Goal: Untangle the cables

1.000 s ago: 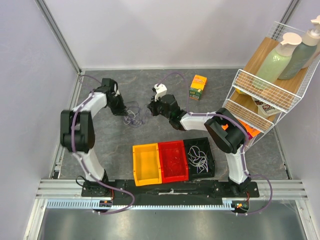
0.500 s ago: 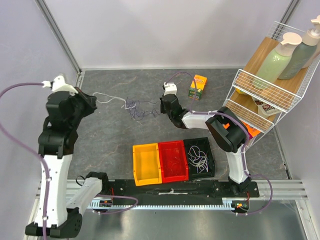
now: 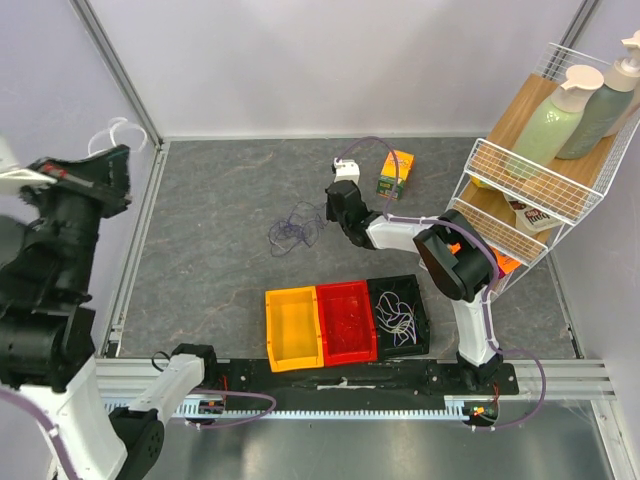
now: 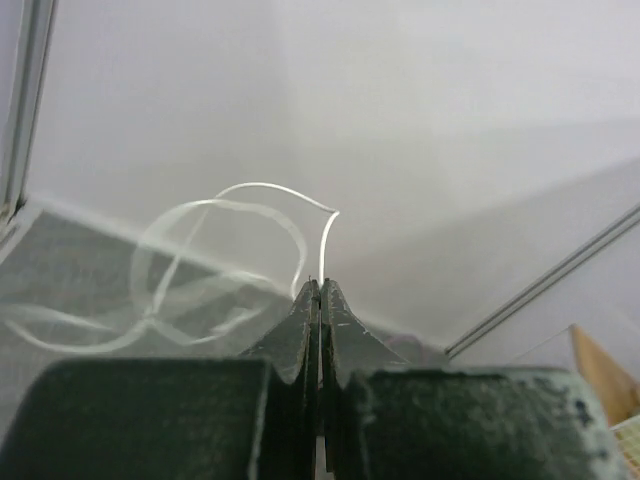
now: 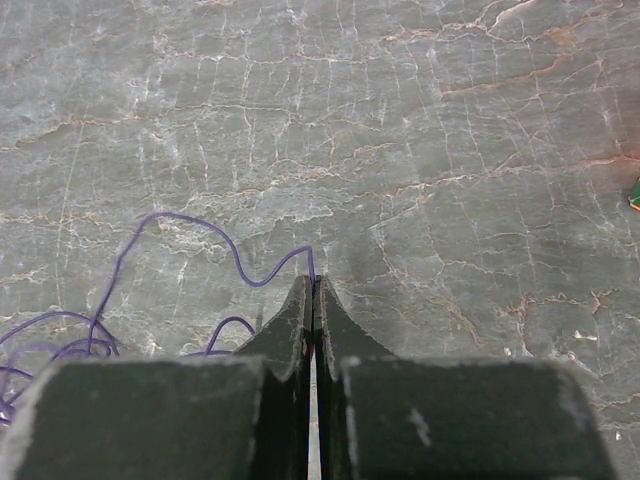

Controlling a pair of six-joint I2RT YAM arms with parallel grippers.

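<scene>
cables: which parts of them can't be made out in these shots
1. Left wrist view: white cable in the shut left claw; far loops blurred, end untraceable.
2. Right wrist view: purple cable in the shut right claw; coil cut off by the left edge.
3. Top view: strands in the black bin too small to count.

a lab test cell: plain panel walls (image 3: 330, 60), aluminium frame rail (image 3: 300, 378)

White cable (image 4: 262, 186) beyond my left pincer (image 4: 319, 283) blurred, loops running off the left edge, purple cable (image 5: 180, 214) clipped at its view's left edge, my left arm (image 3: 50, 250) cropped in the top view
</scene>
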